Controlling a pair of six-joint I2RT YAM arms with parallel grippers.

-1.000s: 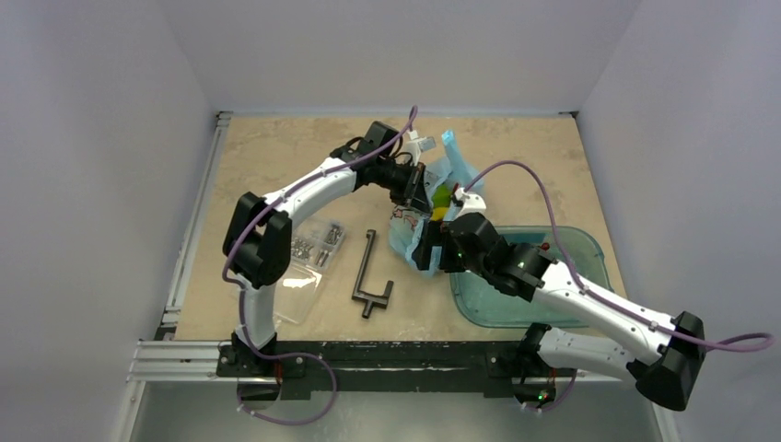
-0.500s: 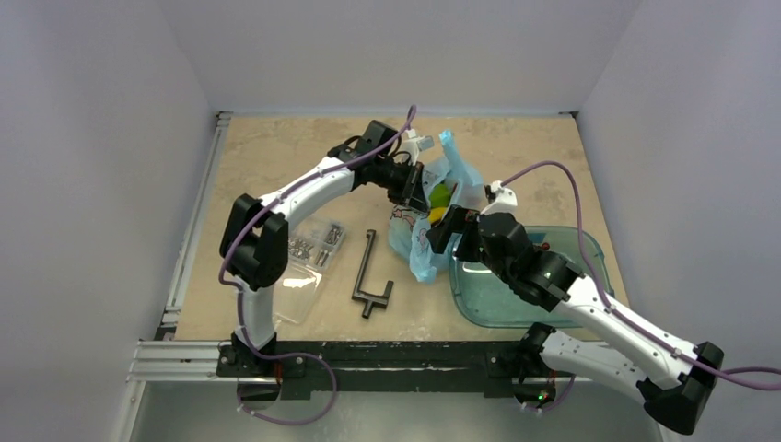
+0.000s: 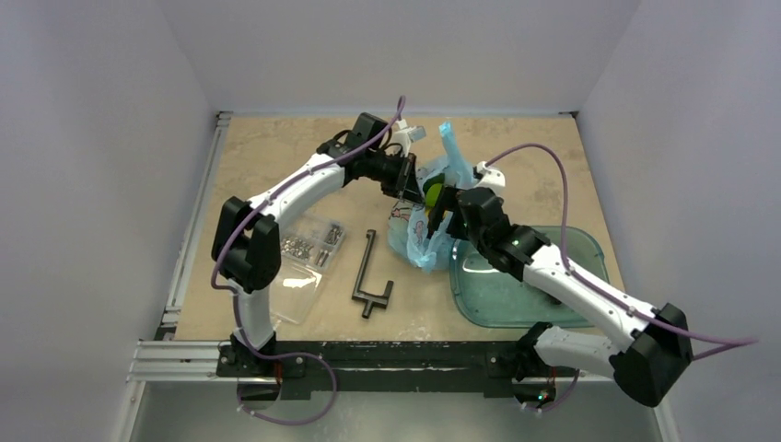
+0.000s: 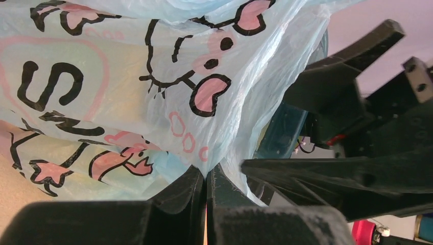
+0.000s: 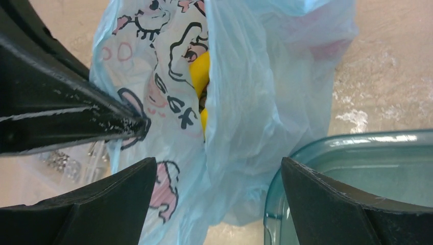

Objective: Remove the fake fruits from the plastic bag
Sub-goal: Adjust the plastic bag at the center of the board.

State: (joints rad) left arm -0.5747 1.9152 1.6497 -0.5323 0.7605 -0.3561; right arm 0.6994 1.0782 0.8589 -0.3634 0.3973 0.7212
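Light-blue crinkly plastic bag (image 3: 412, 243) stands bunched mid-table, one handle sticking up at the far side. Left gripper (image 3: 411, 183) is against the bag's left upper edge, right gripper (image 3: 437, 219) on its right side by the mouth; can't read either finger gap from here. Yellow-green glossy fruit (image 3: 433, 193) shows in the opening between them. Teal translucent tray (image 3: 590, 243) touches the bag's right side. Black metal T-ended bar (image 3: 368, 265) and clear flat box of screws (image 3: 309, 258) lie left on the beige tabletop (image 3: 276, 166).
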